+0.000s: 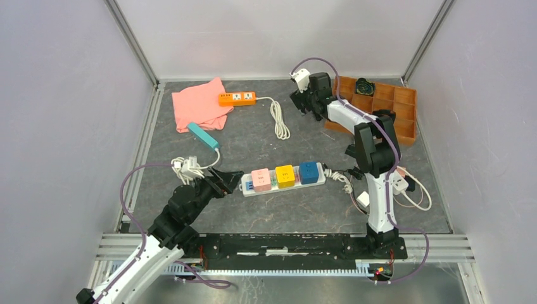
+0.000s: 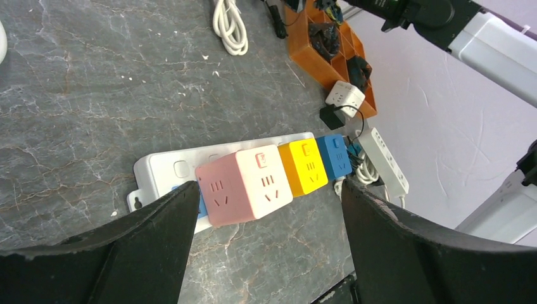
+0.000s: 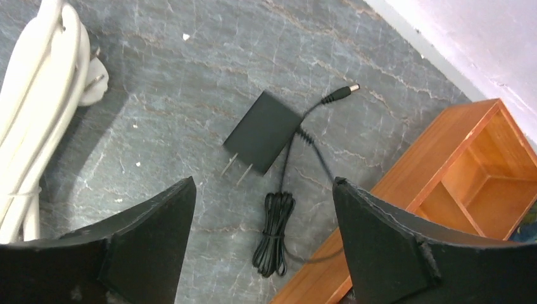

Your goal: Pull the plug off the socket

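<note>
Evidently lined up for a grab, the left pincer (image 2: 267, 197) hangs with jaws apart, aimed at the pink cube plug (image 2: 244, 187), which shows between its fingers untouched. That cube is seated at the end of the socket (image 2: 164, 168) nearest this arm. The socket is the long white strip lying flat on the bench (image 2: 95, 95), with a yellow cube (image 2: 305, 166) and a blue cube (image 2: 334, 156) further along. The wide gap probably leaves room to close on the cube's sides. Well apart, the right pincer (image 3: 263, 190), also apart, hovers over a loose black adapter (image 3: 261, 132) beside the wooden tray (image 3: 468, 183).
</note>
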`<control>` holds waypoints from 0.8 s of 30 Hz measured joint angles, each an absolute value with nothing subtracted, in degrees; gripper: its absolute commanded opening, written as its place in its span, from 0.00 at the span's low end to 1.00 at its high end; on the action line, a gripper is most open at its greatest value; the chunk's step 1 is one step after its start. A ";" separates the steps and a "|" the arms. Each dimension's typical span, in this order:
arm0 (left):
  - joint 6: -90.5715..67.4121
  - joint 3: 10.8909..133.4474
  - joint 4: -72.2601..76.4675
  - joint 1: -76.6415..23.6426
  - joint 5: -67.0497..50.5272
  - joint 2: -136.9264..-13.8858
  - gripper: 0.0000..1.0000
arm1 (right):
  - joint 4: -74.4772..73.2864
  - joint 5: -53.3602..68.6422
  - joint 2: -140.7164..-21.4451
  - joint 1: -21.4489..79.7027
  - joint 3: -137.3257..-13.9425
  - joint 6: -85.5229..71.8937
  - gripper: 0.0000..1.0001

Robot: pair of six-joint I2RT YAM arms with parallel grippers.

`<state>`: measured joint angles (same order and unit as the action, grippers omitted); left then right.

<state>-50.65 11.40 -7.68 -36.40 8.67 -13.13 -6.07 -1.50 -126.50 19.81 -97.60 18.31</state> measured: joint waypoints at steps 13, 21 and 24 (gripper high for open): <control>-50.43 11.38 -7.01 -36.40 6.24 -11.77 0.95 | -11.81 16.73 -103.00 17.61 -86.50 25.80 0.98; -47.94 11.27 -2.76 -36.40 2.28 -15.55 0.97 | -23.62 42.98 -79.11 18.13 -74.39 45.67 0.98; -47.00 12.23 -2.94 -36.40 1.39 -18.79 0.98 | -29.69 47.77 -75.09 18.20 -69.41 54.48 0.98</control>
